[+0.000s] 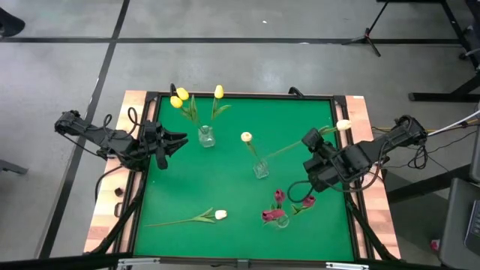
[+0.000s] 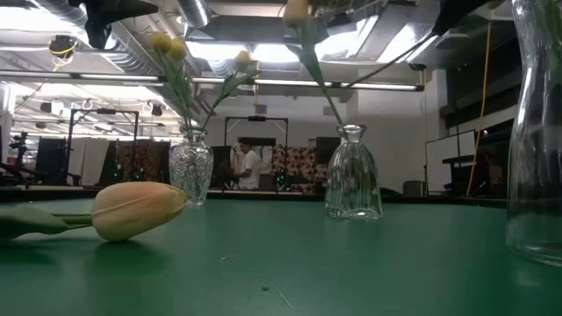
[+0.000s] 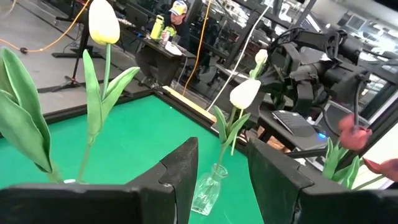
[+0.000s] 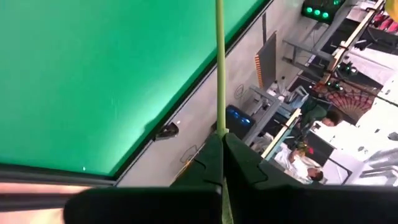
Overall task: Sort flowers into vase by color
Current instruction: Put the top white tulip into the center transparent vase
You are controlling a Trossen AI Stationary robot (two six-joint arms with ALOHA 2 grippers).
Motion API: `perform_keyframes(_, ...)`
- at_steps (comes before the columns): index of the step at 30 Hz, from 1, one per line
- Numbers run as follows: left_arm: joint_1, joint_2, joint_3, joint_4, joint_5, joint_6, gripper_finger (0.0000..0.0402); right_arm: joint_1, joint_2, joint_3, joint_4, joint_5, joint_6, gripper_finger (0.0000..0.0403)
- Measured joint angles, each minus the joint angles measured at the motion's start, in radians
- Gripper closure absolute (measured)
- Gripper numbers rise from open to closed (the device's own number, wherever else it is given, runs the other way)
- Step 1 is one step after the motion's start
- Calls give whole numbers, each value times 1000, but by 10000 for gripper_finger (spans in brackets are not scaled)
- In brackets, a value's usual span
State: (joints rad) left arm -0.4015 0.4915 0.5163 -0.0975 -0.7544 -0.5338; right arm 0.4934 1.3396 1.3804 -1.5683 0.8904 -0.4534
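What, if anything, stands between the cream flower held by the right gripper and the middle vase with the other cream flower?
Nothing visible does. The right gripper is shut on the cream flower's stem, whose lower end already points at the middle vase, with only bare green mat between. The left gripper waits open beside the yellow-flower vase.

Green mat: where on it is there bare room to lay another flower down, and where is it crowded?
Bare green mat lies between the yellow-tulip vase, the middle vase and the cream tulip lying flat. The far right corner is bare too. It is crowded by the magenta-tulip vase, where the right gripper grips a cream tulip's stem. The left gripper waits open by the yellow-tulip vase.
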Motion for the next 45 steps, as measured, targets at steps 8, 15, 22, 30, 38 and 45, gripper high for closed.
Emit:
perform_keyframes(8, 0, 0, 0, 0, 0, -13, 266, 11, 69, 0, -1, -69, -105, 402)
perform_keyframes(15, 0, 0, 0, 0, 0, -14, 266, 10, 136, 0, -2, 55, -183, 402)
perform_keyframes(22, 0, 0, 0, 0, 0, -15, 266, 11, 136, 22, -4, 85, -203, 402)
perform_keyframes(30, 0, 0, 0, 0, 0, -15, 266, 11, 136, 77, -3, 104, -289, 402)
perform_keyframes(38, 0, 0, 0, 0, -18, -14, 266, 11, 136, 113, -2, 91, -315, 402)
perform_keyframes(45, 0, 0, 0, 0, -18, -14, 266, 10, 136, 113, -3, 75, -365, 402)
